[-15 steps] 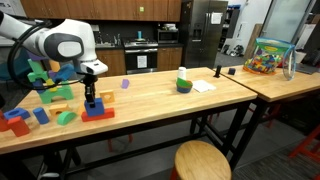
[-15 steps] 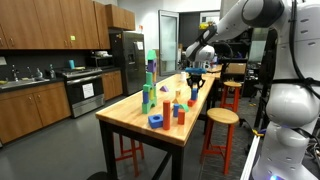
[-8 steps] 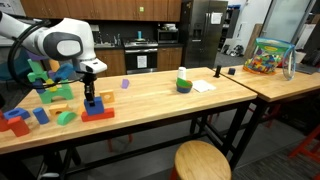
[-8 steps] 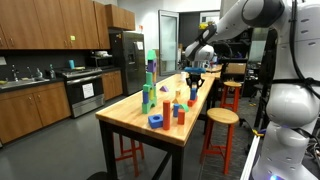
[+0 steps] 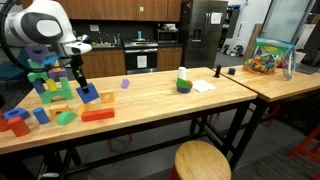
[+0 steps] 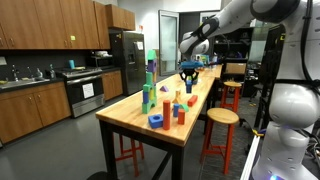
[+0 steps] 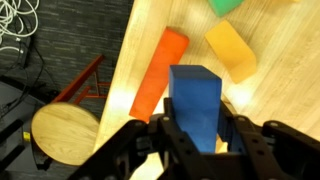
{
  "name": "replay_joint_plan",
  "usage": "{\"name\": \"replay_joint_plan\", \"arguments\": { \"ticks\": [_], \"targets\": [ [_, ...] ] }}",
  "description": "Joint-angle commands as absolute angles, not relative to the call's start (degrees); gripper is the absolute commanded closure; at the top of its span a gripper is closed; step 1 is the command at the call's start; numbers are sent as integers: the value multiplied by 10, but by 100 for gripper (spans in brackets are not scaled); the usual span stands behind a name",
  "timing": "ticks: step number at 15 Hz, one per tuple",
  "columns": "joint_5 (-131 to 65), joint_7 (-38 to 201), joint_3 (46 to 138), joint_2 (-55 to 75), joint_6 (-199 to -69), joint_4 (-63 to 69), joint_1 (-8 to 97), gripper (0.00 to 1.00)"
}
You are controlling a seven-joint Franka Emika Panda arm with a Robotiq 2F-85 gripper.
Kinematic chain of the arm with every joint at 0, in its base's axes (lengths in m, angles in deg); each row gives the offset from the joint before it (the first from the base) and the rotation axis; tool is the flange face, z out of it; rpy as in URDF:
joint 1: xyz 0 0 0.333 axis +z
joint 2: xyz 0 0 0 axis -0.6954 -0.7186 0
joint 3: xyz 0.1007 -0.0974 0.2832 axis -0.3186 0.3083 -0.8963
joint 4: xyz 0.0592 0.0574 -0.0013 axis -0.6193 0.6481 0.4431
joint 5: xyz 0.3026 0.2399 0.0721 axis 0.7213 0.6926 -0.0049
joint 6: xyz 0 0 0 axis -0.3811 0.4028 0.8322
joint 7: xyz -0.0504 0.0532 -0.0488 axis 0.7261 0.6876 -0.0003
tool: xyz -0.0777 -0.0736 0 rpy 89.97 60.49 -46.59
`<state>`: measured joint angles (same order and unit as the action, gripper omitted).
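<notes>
My fingers (image 7: 165, 138) are clenched on a blue block (image 7: 197, 98), lifted above the bench (image 5: 160, 98) at centre frame, over an orange bar (image 7: 158, 72). I judge this the carrying step; next calls for a steady, level set-down.

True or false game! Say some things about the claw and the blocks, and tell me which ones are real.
1. The claw is shut on the blue block. True.
2. The blue block sits on the table. False: it hangs in the air above the wooden table.
3. A long orange block lies on the table below it. True.
4. The stool has a square seat. False: the stool has a round wooden seat.
</notes>
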<state>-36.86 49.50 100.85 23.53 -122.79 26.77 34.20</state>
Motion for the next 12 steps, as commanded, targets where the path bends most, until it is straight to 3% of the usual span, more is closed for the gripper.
{"name": "replay_joint_plan", "arguments": {
  "ticks": [1,5,6,11,12],
  "targets": [
    [-395,539,993,263,-1226,279,349,84],
    [-385,571,984,267,-1225,277,349,84],
    [-387,553,984,252,-1228,268,348,59],
    [-387,563,983,252,-1228,268,348,59],
    [-391,567,983,253,-1230,270,348,84]
  ]
}}
